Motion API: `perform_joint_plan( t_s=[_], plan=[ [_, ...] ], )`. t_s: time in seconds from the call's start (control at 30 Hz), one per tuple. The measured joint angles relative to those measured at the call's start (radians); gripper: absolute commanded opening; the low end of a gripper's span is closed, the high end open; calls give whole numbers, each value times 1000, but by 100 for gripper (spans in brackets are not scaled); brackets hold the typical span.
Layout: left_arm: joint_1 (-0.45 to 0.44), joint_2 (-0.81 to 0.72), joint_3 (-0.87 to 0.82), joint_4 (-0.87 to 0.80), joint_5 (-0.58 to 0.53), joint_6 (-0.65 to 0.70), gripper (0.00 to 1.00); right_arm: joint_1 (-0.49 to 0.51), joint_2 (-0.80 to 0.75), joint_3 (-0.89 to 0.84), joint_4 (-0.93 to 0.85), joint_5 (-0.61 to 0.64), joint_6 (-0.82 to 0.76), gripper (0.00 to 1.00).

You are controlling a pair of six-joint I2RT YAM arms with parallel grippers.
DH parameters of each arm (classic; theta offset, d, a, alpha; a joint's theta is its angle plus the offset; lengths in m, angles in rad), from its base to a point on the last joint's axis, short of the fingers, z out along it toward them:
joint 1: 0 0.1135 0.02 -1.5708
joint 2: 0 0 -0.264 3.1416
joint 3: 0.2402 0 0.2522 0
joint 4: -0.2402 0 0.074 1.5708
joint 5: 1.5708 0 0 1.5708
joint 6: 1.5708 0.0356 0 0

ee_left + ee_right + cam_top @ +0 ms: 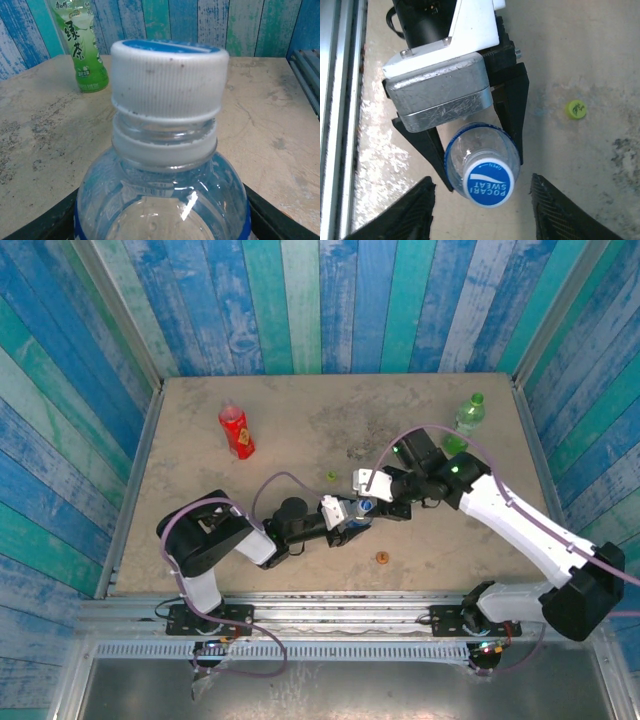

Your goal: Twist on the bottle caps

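Observation:
My left gripper is shut on the short clear bottle, its black fingers clamped on the body. The blue cap with a white rim sits on that bottle's neck. My right gripper is open, one finger on each side of the cap with a gap on both sides. In the top view the right gripper meets the bottle mouth at mid-table. The red bottle stands at the back left and the green bottle at the back right. A light green cap and an orange cap lie loose.
Blue-striped walls close in the table on three sides. A metal rail runs along the near edge. The green bottle stands behind the clear bottle in the left wrist view. The light green cap lies on the table off to one side of the held bottle.

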Motion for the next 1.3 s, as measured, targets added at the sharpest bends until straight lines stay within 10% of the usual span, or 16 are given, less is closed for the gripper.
perform_joint_plan(
  t_s=[0.97,1.3],
  plan=[
    [0,-18,5,-38,1,7,57,1,122,63,-68,15,-51,25],
    [1,-19,5,-42,-6,4,57,14,118,54,-47,49,161,16]
  ],
)
